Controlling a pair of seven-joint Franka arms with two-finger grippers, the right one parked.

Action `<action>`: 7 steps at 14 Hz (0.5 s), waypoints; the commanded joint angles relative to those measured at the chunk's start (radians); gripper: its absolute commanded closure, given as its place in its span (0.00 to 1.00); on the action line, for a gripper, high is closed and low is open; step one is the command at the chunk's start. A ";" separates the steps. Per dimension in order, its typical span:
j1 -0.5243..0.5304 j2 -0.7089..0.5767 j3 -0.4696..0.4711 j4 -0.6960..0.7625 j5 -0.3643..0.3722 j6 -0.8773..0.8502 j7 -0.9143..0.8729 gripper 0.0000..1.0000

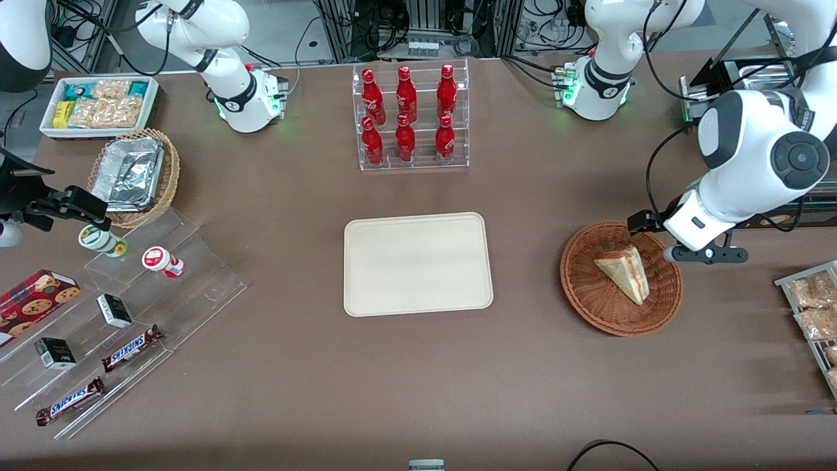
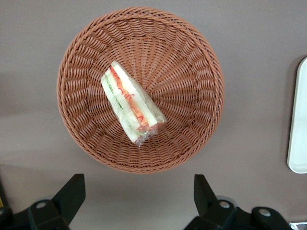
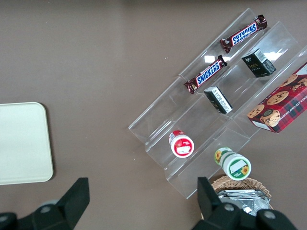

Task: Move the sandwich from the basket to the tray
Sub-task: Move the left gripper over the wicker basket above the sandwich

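The sandwich (image 1: 624,271), a pale bread wedge with a red and light filling stripe, lies in the round reddish-brown wicker basket (image 1: 588,307). The left wrist view shows the sandwich (image 2: 132,103) wrapped in clear film, lying in the middle of the basket (image 2: 192,72). The left arm's gripper (image 1: 680,239) hovers above the basket's rim, at the edge toward the working arm's end. Its fingers (image 2: 72,191) are wide open and empty, and the gripper (image 2: 138,194) is over bare table just outside the rim. The cream-beige tray (image 1: 418,261) lies empty at the table's middle; its edge also shows in the left wrist view (image 2: 300,120).
A clear rack of red bottles (image 1: 409,118) stands farther from the camera than the tray. Acrylic steps with snack bars and cups (image 1: 124,307), a tan basket of foil trays (image 1: 134,176) and a white snack box (image 1: 98,104) lie toward the parked arm's end. Snack packets (image 1: 814,307) lie at the working arm's end.
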 commanded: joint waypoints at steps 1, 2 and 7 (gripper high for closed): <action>0.004 0.010 0.001 -0.022 0.000 0.052 -0.003 0.00; 0.005 0.008 0.001 -0.048 0.000 0.088 -0.004 0.00; 0.005 0.011 0.003 -0.134 0.000 0.234 -0.169 0.00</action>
